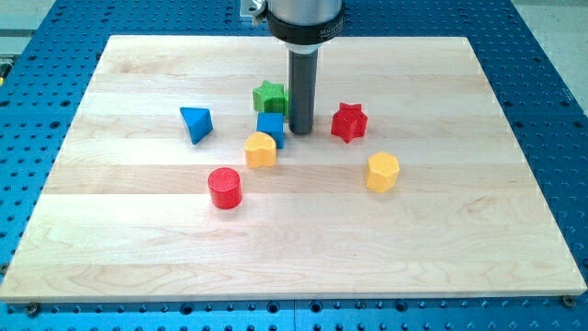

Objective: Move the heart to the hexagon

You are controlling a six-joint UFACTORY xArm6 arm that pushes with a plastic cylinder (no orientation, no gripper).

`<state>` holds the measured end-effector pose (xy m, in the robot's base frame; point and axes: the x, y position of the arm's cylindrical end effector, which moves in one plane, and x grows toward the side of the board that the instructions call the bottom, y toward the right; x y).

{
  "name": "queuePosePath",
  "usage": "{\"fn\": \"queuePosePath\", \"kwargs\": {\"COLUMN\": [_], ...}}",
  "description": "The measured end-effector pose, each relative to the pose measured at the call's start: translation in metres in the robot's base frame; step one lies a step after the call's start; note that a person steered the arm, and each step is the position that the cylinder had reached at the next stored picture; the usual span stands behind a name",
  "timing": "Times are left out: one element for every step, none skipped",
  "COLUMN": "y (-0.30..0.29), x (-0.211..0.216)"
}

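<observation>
My tip [300,131] down on wooden board [459,230], pale planks, lengthwise grain. No claw on me: plain dark rod, nothing held.

Green star [268,96] at tip's 10 o'clock, just beside rod. Blue cube [270,127] at 9 o'clock, near. Yellow heart [261,150] at 8 o'clock, touching blue cube. Red star [348,121] at 3 o'clock, apart. Yellow hexagon [382,172] at 4 o'clock, well apart from heart. Red cylinder [224,188] at 8 o'clock, farther out. Blue triangular block [196,123] at 9 o'clock, far. Blocks matte, plastic-looking.
</observation>
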<state>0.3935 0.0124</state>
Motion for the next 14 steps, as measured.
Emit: {"fn": "queuePosePath", "kwargs": {"y": [-0.017,-0.024,-0.024,-0.042,-0.065,-0.06,-0.03,0.011,-0.005,-0.043,-0.07,-0.075,-0.076,-0.1], "x": [0.0,0.037,0.056,0.053,0.039,0.04,0.062,0.053,0.014,-0.002,-0.008,-0.008,-0.008,-0.008]}}
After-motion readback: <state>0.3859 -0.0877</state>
